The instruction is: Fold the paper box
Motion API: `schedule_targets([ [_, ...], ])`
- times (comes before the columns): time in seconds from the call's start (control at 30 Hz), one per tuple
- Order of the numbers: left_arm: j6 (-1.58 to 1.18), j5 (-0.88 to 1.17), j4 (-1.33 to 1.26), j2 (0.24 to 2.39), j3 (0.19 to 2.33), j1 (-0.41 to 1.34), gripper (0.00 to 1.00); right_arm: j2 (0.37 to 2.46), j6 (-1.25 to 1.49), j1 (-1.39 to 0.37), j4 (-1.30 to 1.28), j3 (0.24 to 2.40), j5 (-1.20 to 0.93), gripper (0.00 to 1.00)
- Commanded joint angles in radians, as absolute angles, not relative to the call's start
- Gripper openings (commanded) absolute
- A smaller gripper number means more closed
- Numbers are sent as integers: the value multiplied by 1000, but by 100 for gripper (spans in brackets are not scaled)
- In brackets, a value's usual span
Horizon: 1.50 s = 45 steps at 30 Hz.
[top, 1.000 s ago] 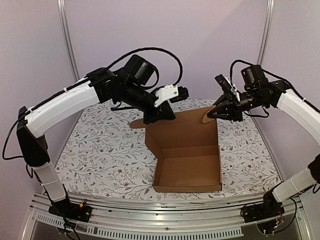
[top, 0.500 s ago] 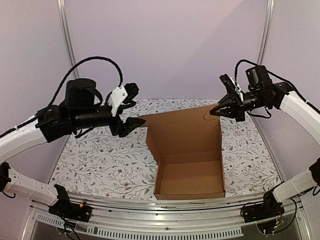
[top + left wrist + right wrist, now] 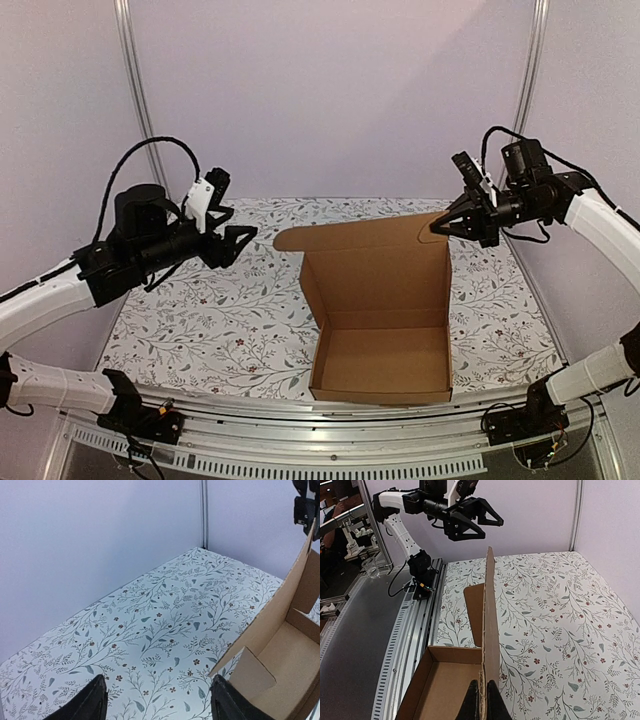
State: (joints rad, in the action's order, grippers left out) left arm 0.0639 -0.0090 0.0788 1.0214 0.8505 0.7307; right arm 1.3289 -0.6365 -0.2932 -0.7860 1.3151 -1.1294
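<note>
The paper box [image 3: 380,355] is brown cardboard, a shallow open tray near the front edge with its lid panel [image 3: 372,262] standing upright behind it. My right gripper [image 3: 441,227] is shut on the lid's top right corner. In the right wrist view the fingertips [image 3: 483,706] pinch the lid's thin edge [image 3: 490,625]. My left gripper [image 3: 235,208] hovers open to the left of the lid's rounded side flap [image 3: 290,238], touching nothing. Between its fingers [image 3: 160,705] only tablecloth shows, with the box [image 3: 295,645] at the right.
A floral-patterned cloth [image 3: 220,310] covers the table. Metal frame posts [image 3: 135,90] stand at the back corners, with plain walls behind. An aluminium rail [image 3: 300,455] runs along the near edge, holding the arm bases.
My left gripper has opened, let go of the lid's left side and drawn back to the left. The right gripper has closed on the lid's corner, and the lid stands straighter.
</note>
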Motion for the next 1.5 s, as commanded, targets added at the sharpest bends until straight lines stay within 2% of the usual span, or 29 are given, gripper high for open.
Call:
schedule_targets([
  [0.0,23,-26,26,1058,863,647,69,1304,-632,-290,-814,1293,-1141,0],
  [0.1,55,-57,89,1166,951,634,68,1313,-632,-290,-814,1290,-1147,0],
  [0.27,96,293,43,1248,973,641,65,1317,-624,-289,-806,1296,-1131,0],
  [0.43,97,429,32,1228,950,648,61,1324,-590,-290,-772,1295,-1084,0],
  [0.67,83,535,-4,1234,942,662,57,1347,-542,-290,-714,1284,-1036,0],
  [0.87,114,518,100,1241,967,676,57,1349,-480,-288,-662,1278,-979,0],
  [1.13,163,482,224,1173,987,676,64,1351,-520,-288,-719,1273,-1031,1],
  [1.27,154,422,207,1111,993,674,75,1352,-641,-288,-831,1302,-1077,2],
  [1.47,145,615,265,1199,1075,675,74,1345,-666,-287,-861,1313,-1117,2],
])
